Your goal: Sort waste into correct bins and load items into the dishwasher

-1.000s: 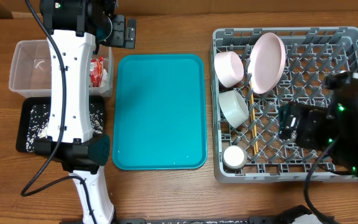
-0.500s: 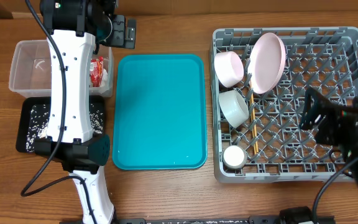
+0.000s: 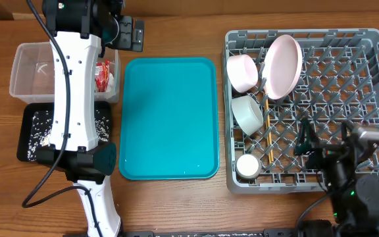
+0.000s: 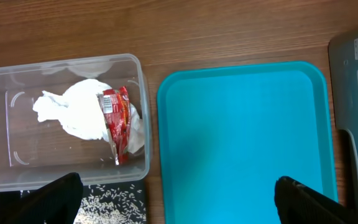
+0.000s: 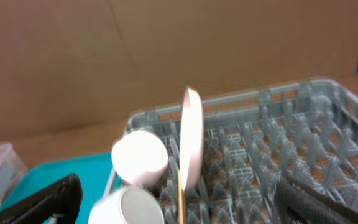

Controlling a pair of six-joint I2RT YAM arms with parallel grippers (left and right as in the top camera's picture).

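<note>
The grey dishwasher rack (image 3: 321,39) holds the pink plate (image 3: 283,64) on edge, two bowls (image 3: 242,71) (image 3: 247,113), a small white cup (image 3: 247,166) and the chopsticks (image 3: 267,128). The clear tub (image 3: 28,72) contains the white napkin (image 4: 79,115) and the red-and-white wrapper (image 4: 118,121). Rice lies scattered in the black tray (image 3: 38,131). My left gripper (image 4: 179,205) hangs open, high above the gap between the tub and the teal tray, holding nothing. My right gripper (image 3: 331,145) is open and empty over the rack's near right part; it faces the plate (image 5: 191,134) and bowls.
A bare teal serving tray (image 3: 170,118) lies in the middle between the bins and the rack. The left arm's white link (image 3: 71,99) stretches over the tub and black tray. The right arm's base (image 3: 360,197) is at the table's front right.
The right arm has lowered and turned over the rack's right side, its gripper staying open. The left arm and all objects have not moved.
</note>
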